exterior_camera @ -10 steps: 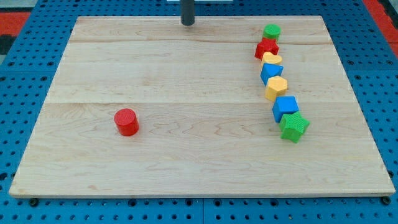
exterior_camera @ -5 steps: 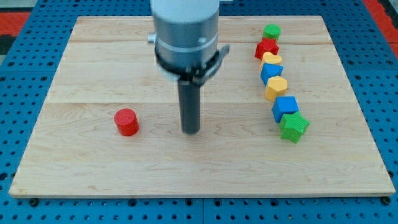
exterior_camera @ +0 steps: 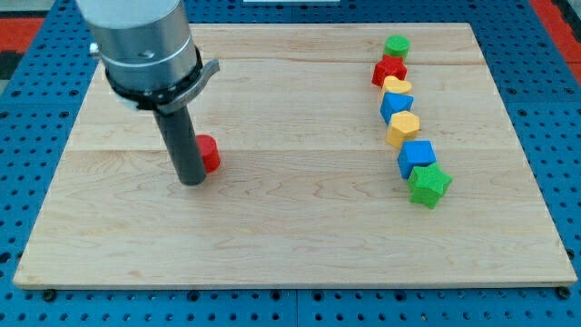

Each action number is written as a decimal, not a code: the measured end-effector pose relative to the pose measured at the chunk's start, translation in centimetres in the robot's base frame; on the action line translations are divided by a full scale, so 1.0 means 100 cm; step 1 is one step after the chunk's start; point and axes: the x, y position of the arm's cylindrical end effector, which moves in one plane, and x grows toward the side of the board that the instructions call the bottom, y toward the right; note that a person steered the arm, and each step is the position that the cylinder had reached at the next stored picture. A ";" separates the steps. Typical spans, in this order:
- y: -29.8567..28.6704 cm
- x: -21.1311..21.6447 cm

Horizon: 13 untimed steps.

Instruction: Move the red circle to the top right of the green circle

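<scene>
My tip (exterior_camera: pixel 192 178) touches one red circle (exterior_camera: pixel 209 153); seven blocks stand apart.

no readable text, labels or numbers anywhere

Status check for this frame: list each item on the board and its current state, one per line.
my tip: down on the board, against the red circle's left side
red circle: upright, partly hidden by the rod
green circle: upright, top of the column at the view's right
green star: flat, column's bottom end
</scene>
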 end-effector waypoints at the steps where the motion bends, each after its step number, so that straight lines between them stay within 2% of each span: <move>1: -0.004 -0.021; 4: 0.003 -0.118; 5: 0.036 -0.131; 7: 0.032 -0.096; 9: 0.142 -0.140; 10: 0.151 -0.157; 12: 0.169 -0.138; 13: 0.172 -0.145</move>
